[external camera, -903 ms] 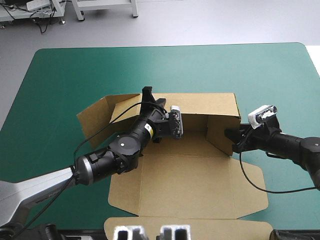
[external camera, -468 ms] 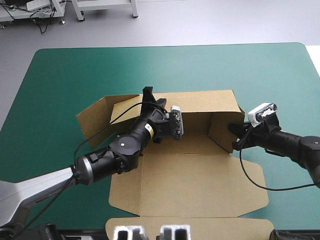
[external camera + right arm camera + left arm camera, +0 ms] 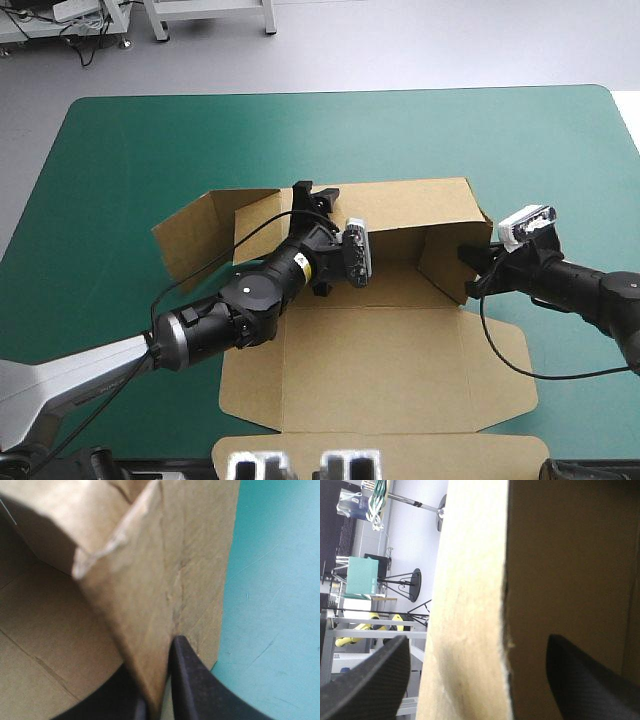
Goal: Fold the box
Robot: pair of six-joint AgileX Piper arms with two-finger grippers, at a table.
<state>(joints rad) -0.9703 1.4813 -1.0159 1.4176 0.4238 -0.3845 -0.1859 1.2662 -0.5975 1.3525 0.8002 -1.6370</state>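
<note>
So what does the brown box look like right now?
The box is brown cardboard, half folded on the teal-green table. Its back wall stands up, the right flap too, the left flap leans outward, and the lid lies flat. The left gripper, open, straddles the back wall; the right gripper pinches the right flap.

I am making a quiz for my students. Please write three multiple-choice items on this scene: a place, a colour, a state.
1. Where is the right gripper? A. at the box's right wall B. at the table's far left corner C. off the table
2. What colour is the table cover? A. red B. teal-green C. white
3. How is the left gripper? A. shut in one arch B. open, board between its fingers C. shut on a cloth
Answers: 1 A, its fingers pinch that wall; 2 B, seen around the box; 3 B, they stand apart in the left wrist view.
</note>
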